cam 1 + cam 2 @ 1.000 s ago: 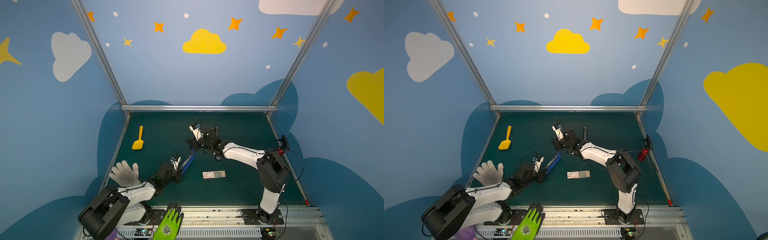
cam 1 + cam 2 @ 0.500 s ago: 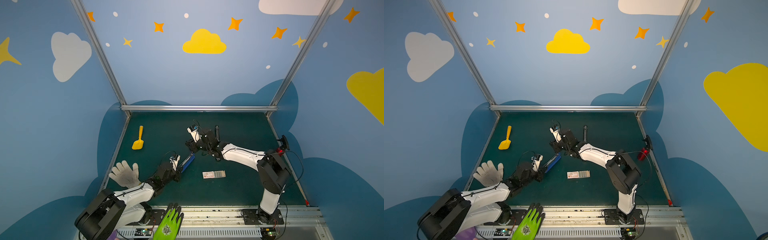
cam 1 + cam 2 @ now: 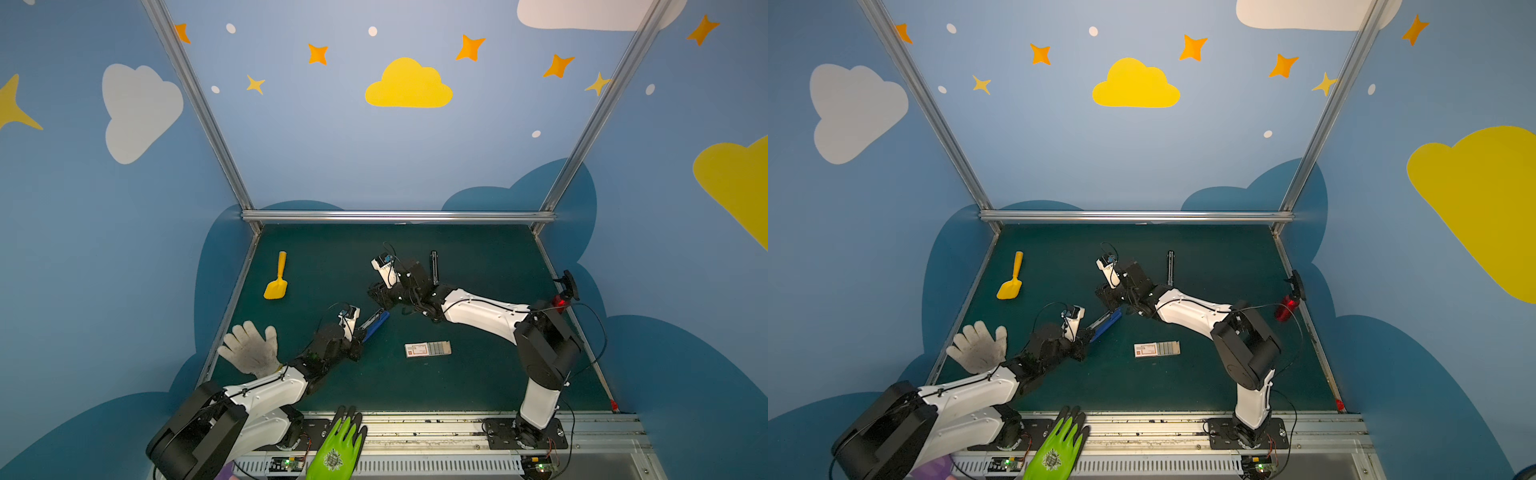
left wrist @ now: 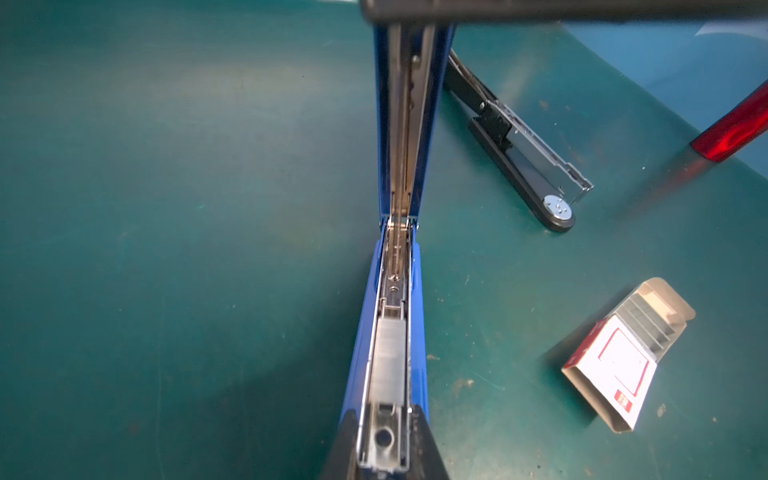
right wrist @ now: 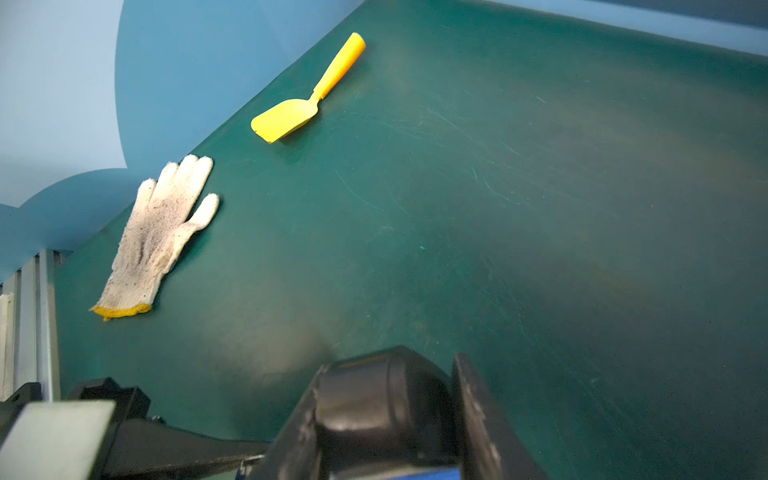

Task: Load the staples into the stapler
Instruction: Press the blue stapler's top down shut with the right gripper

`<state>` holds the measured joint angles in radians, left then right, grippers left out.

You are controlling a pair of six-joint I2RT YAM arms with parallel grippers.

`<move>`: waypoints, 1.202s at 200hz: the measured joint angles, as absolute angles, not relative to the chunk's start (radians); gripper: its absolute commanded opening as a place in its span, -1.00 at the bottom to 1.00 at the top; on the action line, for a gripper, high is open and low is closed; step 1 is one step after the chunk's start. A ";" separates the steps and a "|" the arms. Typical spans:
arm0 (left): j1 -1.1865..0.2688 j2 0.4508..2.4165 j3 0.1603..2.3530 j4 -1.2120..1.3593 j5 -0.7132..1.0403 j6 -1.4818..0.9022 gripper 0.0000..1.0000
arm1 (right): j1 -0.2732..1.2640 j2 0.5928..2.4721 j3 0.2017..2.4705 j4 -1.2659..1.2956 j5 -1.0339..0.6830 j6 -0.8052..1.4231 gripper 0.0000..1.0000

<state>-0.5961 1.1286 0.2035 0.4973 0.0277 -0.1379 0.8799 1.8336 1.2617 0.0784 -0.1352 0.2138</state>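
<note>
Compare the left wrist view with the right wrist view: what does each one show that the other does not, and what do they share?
Only the left wrist view shows the strip of staples in the open channel of the blue stapler, the black stapler, the staple box and a red object. Only the right wrist view shows the white glove and the yellow scoop. Both show the green table and some of the blue stapler.
</note>
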 measured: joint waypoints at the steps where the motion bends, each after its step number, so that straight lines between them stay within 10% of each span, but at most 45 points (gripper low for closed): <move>1: -0.596 1.129 0.204 0.498 0.028 -0.138 -0.93 | 0.880 1.834 1.262 0.078 -0.135 0.214 -0.15; 240: -0.595 1.131 0.219 0.533 0.002 -0.156 -0.93 | 0.962 1.832 1.261 -0.007 -0.279 0.382 0.23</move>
<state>-0.5953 1.1305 0.2188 0.5331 0.0017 -0.1562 0.9619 1.8317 1.2610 -0.0067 -0.2794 0.3817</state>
